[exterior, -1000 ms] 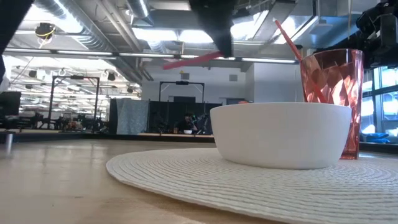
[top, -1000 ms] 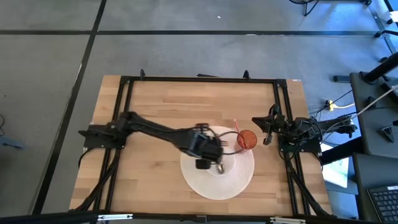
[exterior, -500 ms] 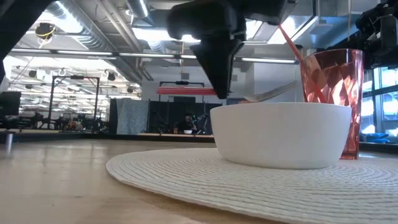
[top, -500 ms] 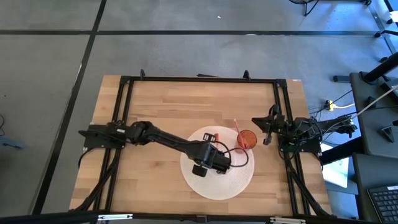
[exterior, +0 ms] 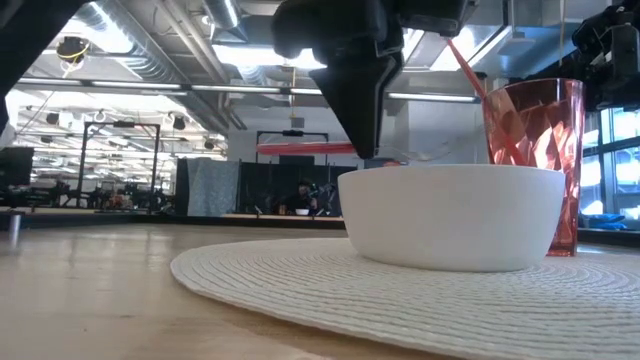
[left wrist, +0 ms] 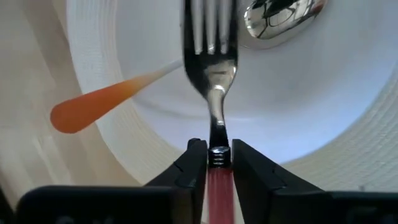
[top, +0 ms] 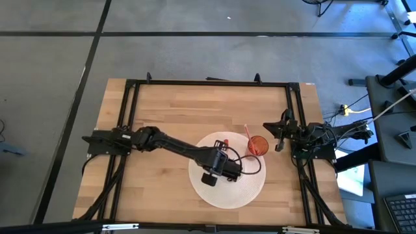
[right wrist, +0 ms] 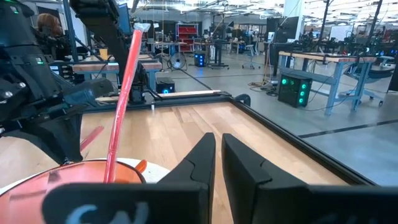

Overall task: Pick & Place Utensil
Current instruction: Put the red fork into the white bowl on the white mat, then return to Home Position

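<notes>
High view: a round white woven placemat (top: 214, 188) lies on the light wooden table (top: 162, 117), and everything else sits around the white round bowl (top: 229, 164) at the mat's middle. The left gripper (top: 227, 170) hangs right above this bowl at the end of its arm, which reaches in across the mat from the table's left side. In the left wrist view its two dark fingers (left wrist: 195, 163) are closed to a narrow gap, pinching the red handle of a metal fork (left wrist: 210, 74) just where the handle meets the steel neck. The fork's tines point forward over the bowl's white inside, and the low view shows the fork (exterior: 320, 148) held about level just above the bowl's rim (exterior: 450, 172). Inside the bowl rests a shiny metal spoon (left wrist: 277, 20) beyond the fork's tines, and an orange-tipped handle (left wrist: 99, 106) sticks out over the bowl's rim beside the fork; I cannot tell whether it belongs to the spoon. Just beside the bowl, on the side toward the right arm, stands a red faceted plastic cup (exterior: 532, 150) with a red straw (exterior: 470, 70) leaning in it. The right gripper (top: 279, 138) waits beyond that cup at the table's right edge, its fingers (right wrist: 200, 163) nearly together with a thin slit between them and nothing in them.
</notes>
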You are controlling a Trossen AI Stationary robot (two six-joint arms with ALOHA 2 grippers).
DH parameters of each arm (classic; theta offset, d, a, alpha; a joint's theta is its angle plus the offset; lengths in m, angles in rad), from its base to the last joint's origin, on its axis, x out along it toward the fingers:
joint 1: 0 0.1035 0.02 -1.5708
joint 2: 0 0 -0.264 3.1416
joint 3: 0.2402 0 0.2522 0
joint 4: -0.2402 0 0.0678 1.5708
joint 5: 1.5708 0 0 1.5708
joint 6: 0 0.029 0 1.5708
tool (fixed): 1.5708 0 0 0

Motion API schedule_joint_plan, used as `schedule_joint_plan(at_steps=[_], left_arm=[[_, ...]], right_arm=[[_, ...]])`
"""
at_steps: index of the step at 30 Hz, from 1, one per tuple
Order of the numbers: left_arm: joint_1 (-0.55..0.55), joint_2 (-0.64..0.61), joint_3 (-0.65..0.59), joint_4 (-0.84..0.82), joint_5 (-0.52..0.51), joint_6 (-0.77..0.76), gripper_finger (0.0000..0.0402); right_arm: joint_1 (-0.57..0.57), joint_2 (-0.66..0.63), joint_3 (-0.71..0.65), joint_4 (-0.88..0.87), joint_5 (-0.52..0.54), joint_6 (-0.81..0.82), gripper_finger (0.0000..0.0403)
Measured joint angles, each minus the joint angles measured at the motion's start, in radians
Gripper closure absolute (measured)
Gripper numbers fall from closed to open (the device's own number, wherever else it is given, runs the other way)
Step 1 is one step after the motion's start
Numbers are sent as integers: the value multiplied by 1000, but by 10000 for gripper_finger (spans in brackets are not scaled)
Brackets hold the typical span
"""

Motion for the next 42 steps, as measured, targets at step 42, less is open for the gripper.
schedule_joint_plan(at_steps=[42], left_arm=[[20, -1661, -1596, 1308, -59, 198, 400]], right_arm=[[0, -3, 0, 156, -328, 4, 400]])
